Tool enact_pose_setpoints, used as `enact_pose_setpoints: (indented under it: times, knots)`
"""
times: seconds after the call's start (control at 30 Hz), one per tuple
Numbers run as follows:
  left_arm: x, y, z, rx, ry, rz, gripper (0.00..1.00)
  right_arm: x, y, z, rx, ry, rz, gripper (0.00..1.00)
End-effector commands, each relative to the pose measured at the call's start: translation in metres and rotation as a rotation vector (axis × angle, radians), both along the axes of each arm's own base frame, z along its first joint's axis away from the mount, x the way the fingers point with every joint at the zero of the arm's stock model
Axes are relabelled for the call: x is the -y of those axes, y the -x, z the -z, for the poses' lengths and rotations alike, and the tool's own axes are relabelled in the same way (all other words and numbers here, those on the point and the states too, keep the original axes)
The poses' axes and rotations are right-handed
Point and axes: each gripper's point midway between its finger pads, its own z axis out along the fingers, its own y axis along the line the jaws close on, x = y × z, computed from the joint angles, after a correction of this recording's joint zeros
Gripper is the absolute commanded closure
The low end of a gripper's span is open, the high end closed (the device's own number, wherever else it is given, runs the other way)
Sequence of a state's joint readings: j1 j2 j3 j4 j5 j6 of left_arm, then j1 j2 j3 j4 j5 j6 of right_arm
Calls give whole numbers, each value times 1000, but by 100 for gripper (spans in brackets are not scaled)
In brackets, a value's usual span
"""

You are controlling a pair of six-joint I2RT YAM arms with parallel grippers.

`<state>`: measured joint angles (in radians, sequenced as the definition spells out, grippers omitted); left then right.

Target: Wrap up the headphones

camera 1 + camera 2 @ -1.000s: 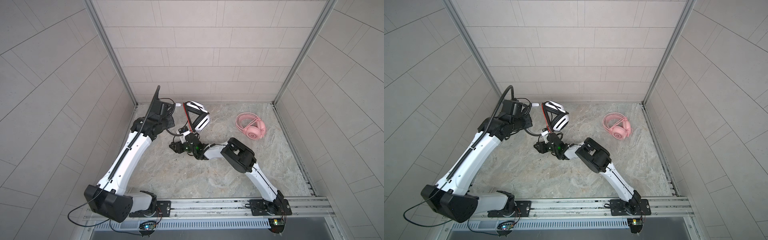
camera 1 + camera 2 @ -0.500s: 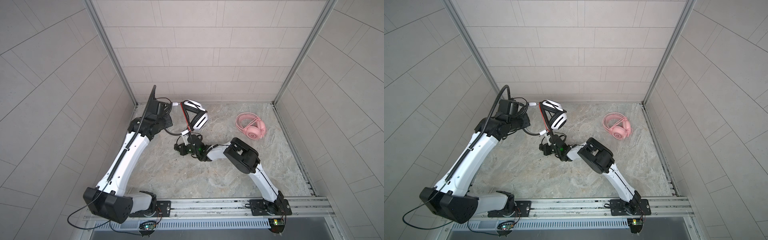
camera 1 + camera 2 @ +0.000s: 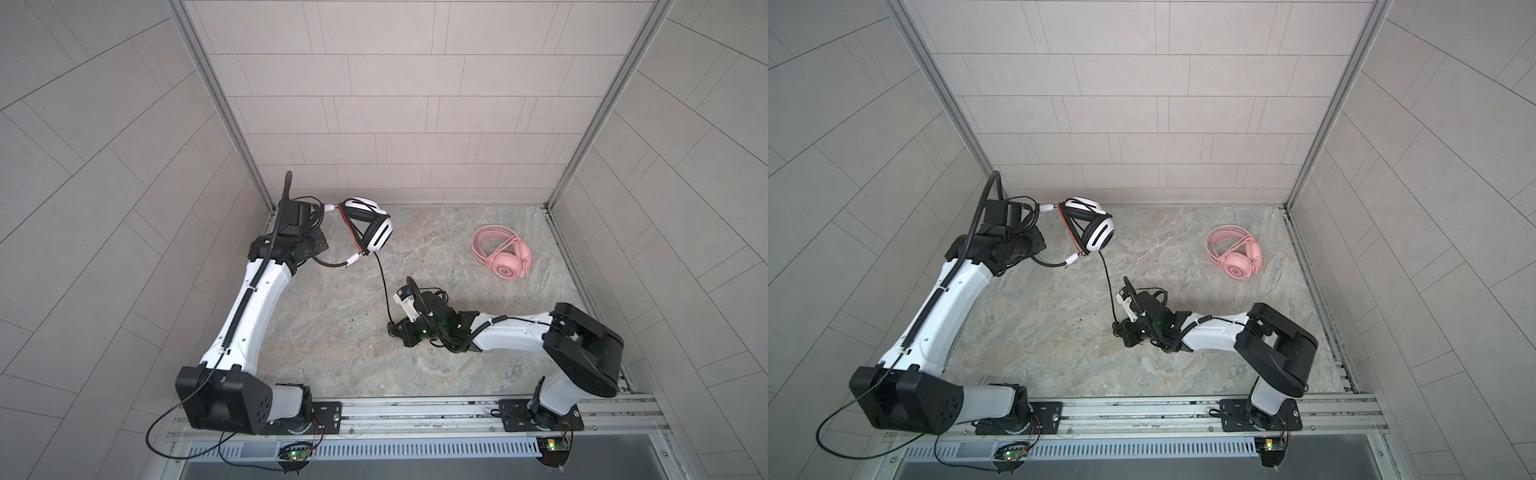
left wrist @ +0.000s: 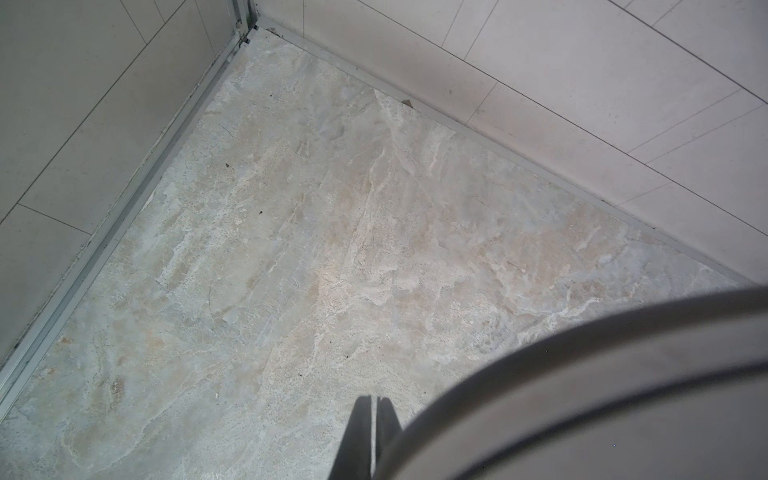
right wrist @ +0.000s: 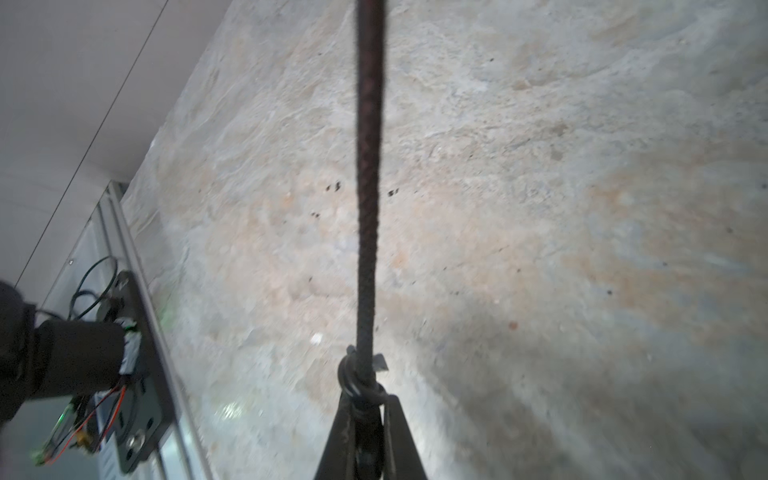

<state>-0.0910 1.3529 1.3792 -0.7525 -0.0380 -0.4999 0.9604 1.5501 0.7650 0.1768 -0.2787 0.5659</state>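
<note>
pink headset [image 3: 508, 270], white-and-black striped headset [image 3: 380, 235], black cable [image 5: 368, 208]

Blurry white-and-black headset [image 4: 582, 374], edge-cropped

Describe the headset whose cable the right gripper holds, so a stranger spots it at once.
Over the stone floor, look near the back left corner, at the tip of the left arm. The headset there is white and black with striped cups, its thin black cable running down to the right gripper; the other headset, far right, is all pink.
</note>
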Motion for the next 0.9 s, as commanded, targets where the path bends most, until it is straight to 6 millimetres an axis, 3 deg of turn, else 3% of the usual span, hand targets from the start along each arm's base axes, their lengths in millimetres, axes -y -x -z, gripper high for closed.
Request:
enact_pose_setpoints:
  times: [0.0,0.27,0.47,0.57,0.63,0.87]
  knots:
    - [-5,-21,-17,103,14,-49,100,33,20,-11,67,170,-33,97]
    - [-20,-26,10,12,-149,-83,100,58,35,-118,243,170,-53,98]
    - [-6,-22,16,-26,-260,-24,100,66,24,-191,393,213,-66,98]
    - [13,-22,18,-58,-315,68,100,64,14,-224,465,196,-65,98]
    - [37,-21,22,-96,-319,203,100,61,5,-241,504,188,-63,98]
    - [101,3,34,-136,-270,503,100,62,-37,-272,569,199,-22,98]
